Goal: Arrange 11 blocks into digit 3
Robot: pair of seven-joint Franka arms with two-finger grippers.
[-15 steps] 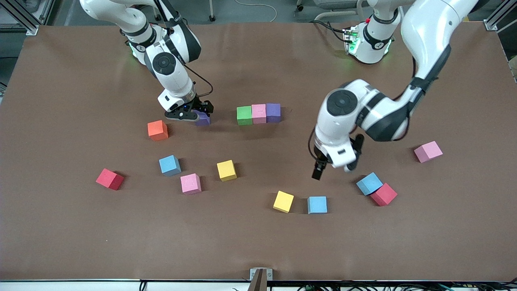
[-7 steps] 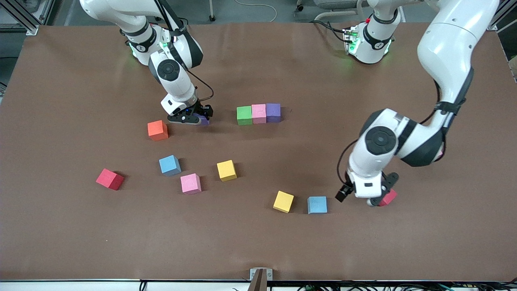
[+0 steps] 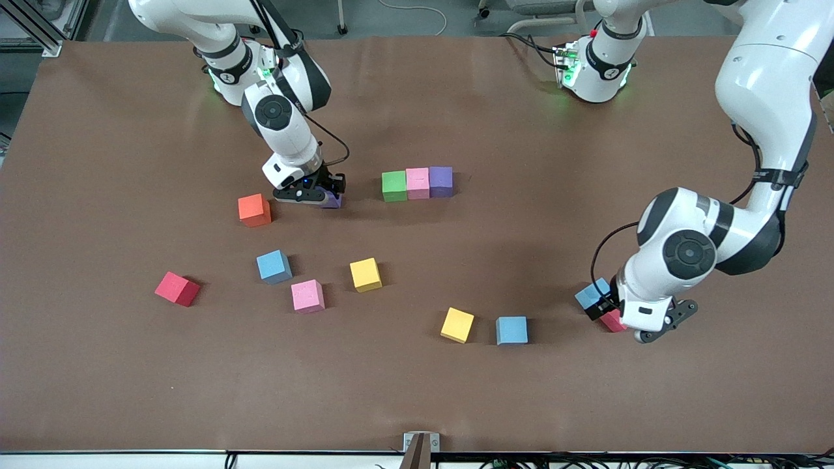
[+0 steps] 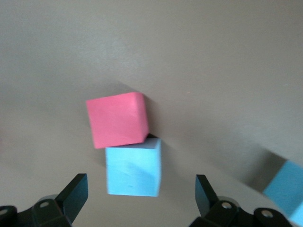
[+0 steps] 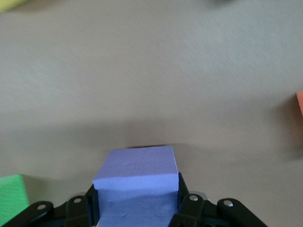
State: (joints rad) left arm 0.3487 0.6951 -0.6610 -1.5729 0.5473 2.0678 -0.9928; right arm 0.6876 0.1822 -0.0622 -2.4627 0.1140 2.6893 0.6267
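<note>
Right pincer [image 5: 137, 208] clamped on purple cube [image 3: 331, 199], on counter [image 3: 417, 391] beside orange cube [image 3: 254, 210]. Foam likely light, squashy, grippy: hold flat side faces. Left pincer [image 4: 142, 196] apart over blue cube [image 4: 133, 170], touching red cube [image 4: 117, 119]. Green-pink-purple row [image 3: 417, 183] started.

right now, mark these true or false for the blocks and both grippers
1. The right gripper is shut on a purple block. True.
2. The left gripper holds a blue block. False: it is open, over the blue and red blocks, holding nothing.
3. That red block touches the blue one. True.
4. The finished row is green, pink, yellow. False: green, pink, purple.
5. The orange block sits in that row. False: it lies apart, toward the right arm's end.
</note>
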